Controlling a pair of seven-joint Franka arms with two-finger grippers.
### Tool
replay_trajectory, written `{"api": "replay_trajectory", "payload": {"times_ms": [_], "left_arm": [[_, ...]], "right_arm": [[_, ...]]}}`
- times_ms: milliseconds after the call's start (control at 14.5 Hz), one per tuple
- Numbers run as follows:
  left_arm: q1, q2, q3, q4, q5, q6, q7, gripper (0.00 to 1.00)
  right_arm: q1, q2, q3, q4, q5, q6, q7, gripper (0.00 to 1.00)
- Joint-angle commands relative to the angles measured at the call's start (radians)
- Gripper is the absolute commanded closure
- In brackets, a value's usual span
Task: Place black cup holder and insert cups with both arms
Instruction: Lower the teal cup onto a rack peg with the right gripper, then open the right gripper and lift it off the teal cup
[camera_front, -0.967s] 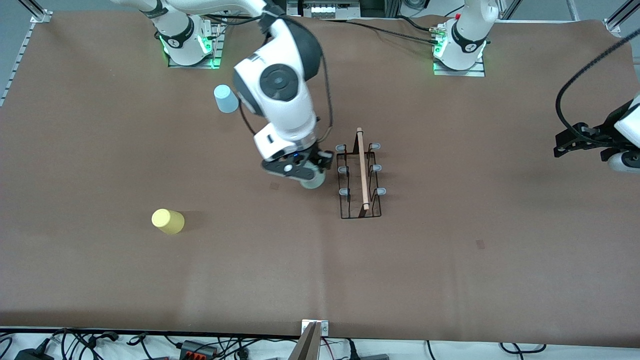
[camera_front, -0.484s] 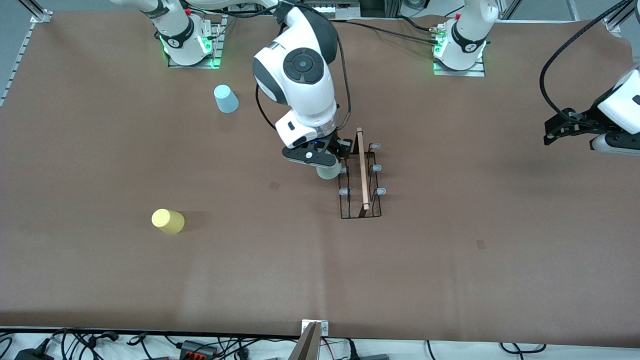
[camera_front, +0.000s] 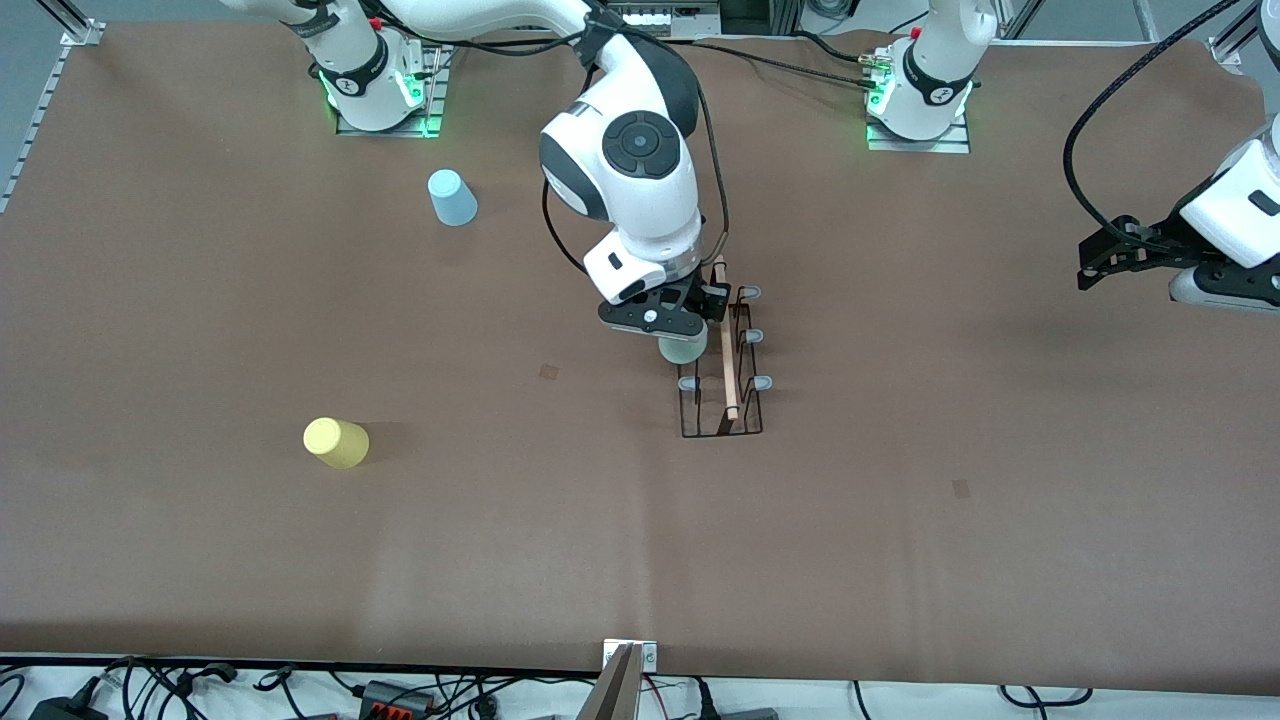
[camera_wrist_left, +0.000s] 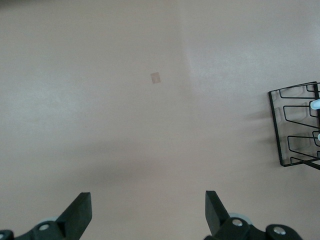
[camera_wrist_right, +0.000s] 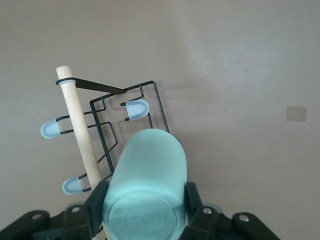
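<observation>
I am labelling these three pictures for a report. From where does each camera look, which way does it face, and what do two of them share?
Front view: high across the table, facing both arm bases; shows both white arms, the right pincer holding the pale green plastic cup over the thin black wire cup holder.
Left wrist view: on the left wrist, looking down past the open left pincer at brown table.
Right wrist view: on the right wrist, looking down at the cup between its fingers.
All three show the holder.

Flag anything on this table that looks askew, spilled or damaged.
Nothing stands out. The black cup holder stands upright; the yellow cup and light blue cup sit apart on the table. The right gripper holds the pale green cup over the holder; the left gripper waits open.
</observation>
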Motion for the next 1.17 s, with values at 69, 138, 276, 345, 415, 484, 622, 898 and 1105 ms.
{"api": "replay_trajectory", "payload": {"times_ms": [69,138,276,345,415,484,622,898,1105], "left_arm": [[0.001,-0.020,0.000,-0.021,-0.001,0.014,0.025,0.00],[0.003,-0.020,0.000,-0.023,-0.001,0.014,0.025,0.00],[0.006,-0.020,0.000,-0.023,-0.001,0.014,0.025,0.00],[0.006,-0.020,0.000,-0.023,-0.001,0.013,0.025,0.00],[0.006,-0.020,0.000,-0.021,-0.001,0.013,0.025,0.00],[0.007,-0.020,0.000,-0.023,-0.001,0.013,0.026,0.00],[0.009,-0.020,0.001,-0.023,-0.001,0.013,0.026,0.00],[0.009,-0.020,0.000,-0.023,-0.001,0.013,0.026,0.00],[0.009,-0.020,0.000,-0.023,-0.001,0.013,0.026,0.00]], "right_arm": [[0.013,0.030,-0.008,0.041,-0.008,0.014,0.006,0.81],[0.014,0.033,-0.008,0.040,-0.006,0.017,0.008,0.78],[0.024,0.044,-0.008,0.040,-0.006,0.019,0.008,0.60],[0.025,0.050,-0.008,0.040,-0.006,0.019,0.008,0.50],[0.025,0.051,-0.008,0.040,-0.008,0.019,0.008,0.28],[0.025,0.051,-0.008,0.040,-0.008,0.020,0.009,0.07],[0.025,0.051,-0.008,0.038,-0.006,0.019,0.008,0.00],[0.011,0.031,-0.010,0.018,-0.006,0.008,-0.032,0.00],[-0.036,-0.051,-0.013,-0.084,-0.005,0.014,-0.118,0.00]]}}
